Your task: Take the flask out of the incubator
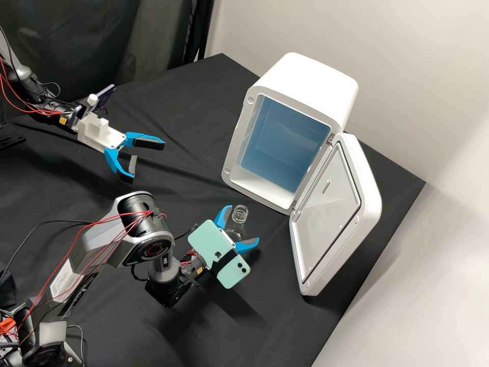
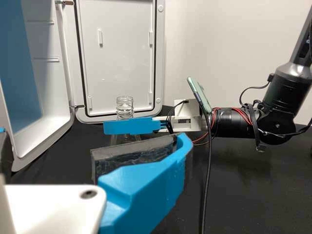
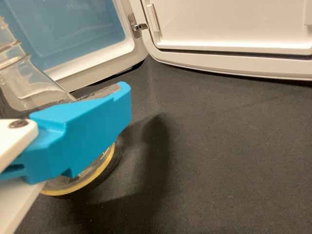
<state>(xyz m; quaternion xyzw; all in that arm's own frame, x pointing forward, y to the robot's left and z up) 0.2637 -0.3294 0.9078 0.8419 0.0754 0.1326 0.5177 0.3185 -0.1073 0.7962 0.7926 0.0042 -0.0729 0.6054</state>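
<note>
One of the right gripper's point(image 1: 235, 230) two blue fingers point(image 3: 78, 131) blocks the lower wall of the conical flask point(image 1: 239, 215) in the wrist view, and its partner is cut off at the frame's edge. Seen from above, a mint-green phone point(image 1: 219, 252) mounted on the wrist covers the gripper's body. What the flask holds cannot be made out beyond a yellowish ring at its base.

The right gripper is clenched on the clear glass flask, one finger on either side of its sloping shoulder. The flask stands upright with its base on the black bench cloth point(image 1: 204, 127), outside the incubator point(image 1: 305, 81).

The left gripper point(image 1: 146, 161), well off to the side of its partner and farther from the incubator, hangs spread wide over the cloth with nothing between its fingers.

The white incubator's blue-lined chamber gapes just ahead of the right gripper's tips, its door point(image 1: 336, 214) swung wide beside them. A pale wall point(image 1: 407, 61) rises beyond the incubator, and dark drapes point(image 1: 76, 41) hang behind the left gripper.
</note>
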